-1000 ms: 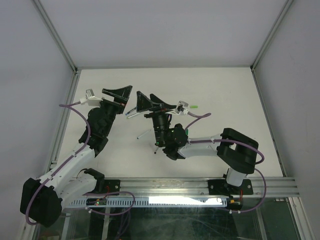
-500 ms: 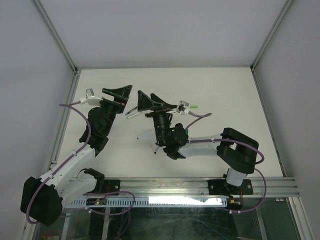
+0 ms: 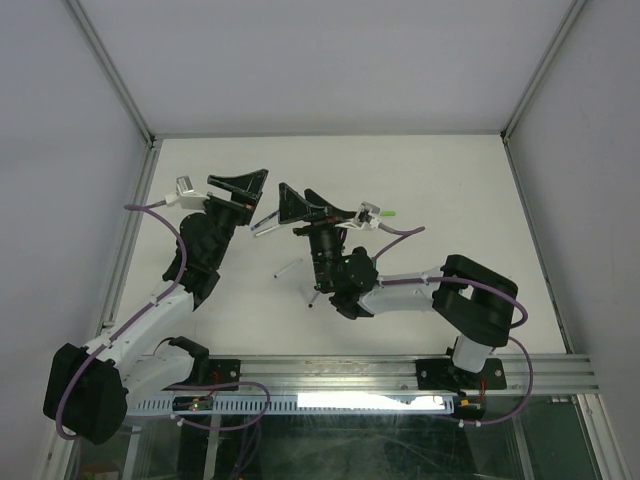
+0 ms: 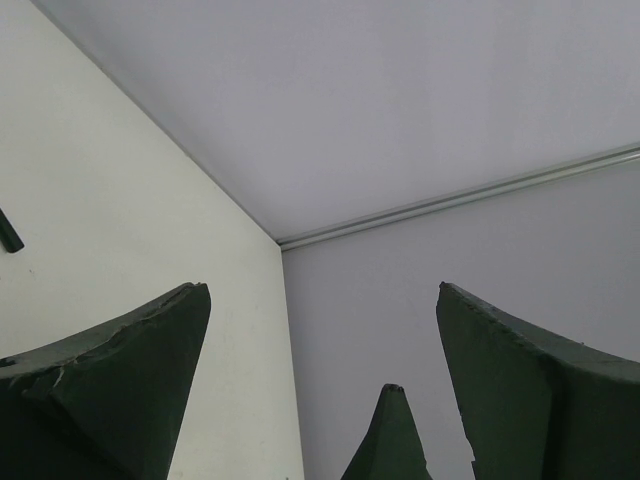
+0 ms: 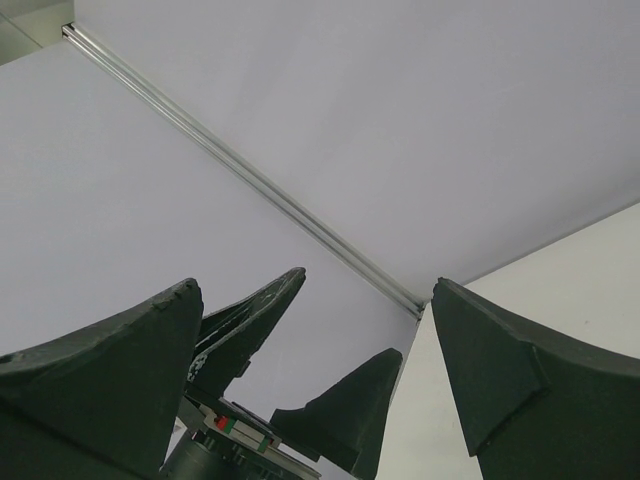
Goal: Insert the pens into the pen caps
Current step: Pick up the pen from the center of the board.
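Note:
Both grippers are raised above the white table (image 3: pixel 450 180) and tilted up toward the walls. My left gripper (image 3: pixel 240 181) is open and empty; in the left wrist view (image 4: pixel 322 290) only wall, table and a finger of the right gripper show between its fingers. My right gripper (image 3: pixel 295 190) is open and empty, also in the right wrist view (image 5: pixel 316 285). A white pen (image 3: pixel 266 222) lies under the grippers. Another white pen (image 3: pixel 288 267) and a dark thin pen (image 3: pixel 312 298) lie nearer the bases. A light green cap (image 3: pixel 388 213) lies to the right. A dark stick end (image 4: pixel 10 232) shows at the left edge.
The left gripper's fingers (image 5: pixel 250 320) show close in front of the right wrist camera. A finger of the right gripper (image 4: pixel 390 435) pokes up in the left wrist view. Aluminium frame posts and grey walls enclose the table. The right arm (image 3: pixel 400 285) lies across the near middle.
Both grippers have shifted slightly to the right. Both stay open and nothing has been picked up.

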Tool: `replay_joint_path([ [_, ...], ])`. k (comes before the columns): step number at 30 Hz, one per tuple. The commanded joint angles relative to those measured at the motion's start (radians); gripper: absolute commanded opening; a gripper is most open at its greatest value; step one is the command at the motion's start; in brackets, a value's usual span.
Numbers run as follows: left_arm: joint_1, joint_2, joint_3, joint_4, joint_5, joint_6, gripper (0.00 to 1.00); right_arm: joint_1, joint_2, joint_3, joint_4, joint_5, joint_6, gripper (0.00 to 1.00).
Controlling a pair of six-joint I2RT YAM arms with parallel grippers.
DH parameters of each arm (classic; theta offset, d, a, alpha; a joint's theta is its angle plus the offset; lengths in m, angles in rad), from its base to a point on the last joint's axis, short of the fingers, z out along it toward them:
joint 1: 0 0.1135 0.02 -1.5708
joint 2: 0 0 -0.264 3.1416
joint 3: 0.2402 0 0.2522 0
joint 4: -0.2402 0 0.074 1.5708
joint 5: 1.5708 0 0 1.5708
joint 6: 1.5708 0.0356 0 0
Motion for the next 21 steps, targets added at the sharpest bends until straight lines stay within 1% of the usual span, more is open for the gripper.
replay_joint_path([
  [1, 0.011, 0.004, -0.006, 0.077, 0.023, -0.008, 0.99, -0.008, -0.021, -0.004, 0.129, 0.011, 0.029, 1.0],
  [21, 0.011, -0.001, -0.01, 0.091, 0.021, -0.002, 0.99, -0.015, -0.019, -0.009, 0.129, 0.001, 0.051, 1.0],
])
